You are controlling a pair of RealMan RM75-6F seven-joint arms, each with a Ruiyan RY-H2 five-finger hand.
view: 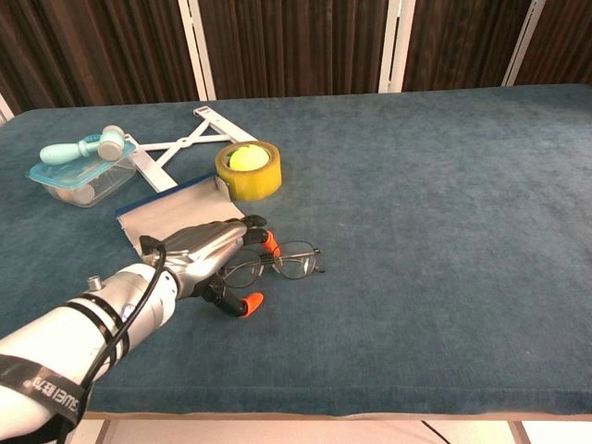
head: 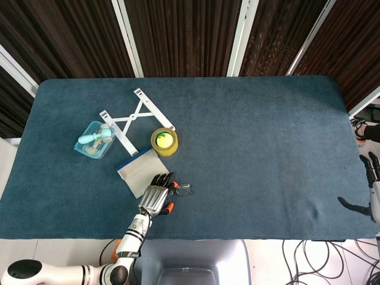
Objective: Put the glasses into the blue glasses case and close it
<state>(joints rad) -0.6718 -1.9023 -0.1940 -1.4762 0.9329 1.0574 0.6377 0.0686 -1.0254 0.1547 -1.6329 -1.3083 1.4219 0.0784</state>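
The thin-framed glasses (view: 287, 263) lie on the blue cloth near the front edge; in the head view the glasses (head: 184, 189) show just right of my left hand. My left hand (view: 211, 261) lies over their left end, fingers on top and the orange-tipped thumb (view: 248, 302) apart on the near side, glasses still on the table. The blue glasses case (view: 169, 218) lies open and flat, grey lining up, just behind that hand; the case (head: 138, 168) is up-left of the hand (head: 155, 196). My right hand (head: 371, 191) hangs off the table's right edge, fingers spread, holding nothing.
A yellow tape roll (view: 248, 169) stands right behind the case. A white folding stand (view: 181, 144) and a clear box (view: 76, 176) with a pale blue handled tool on it sit at the back left. Blue cloth covers the table (view: 444, 203).
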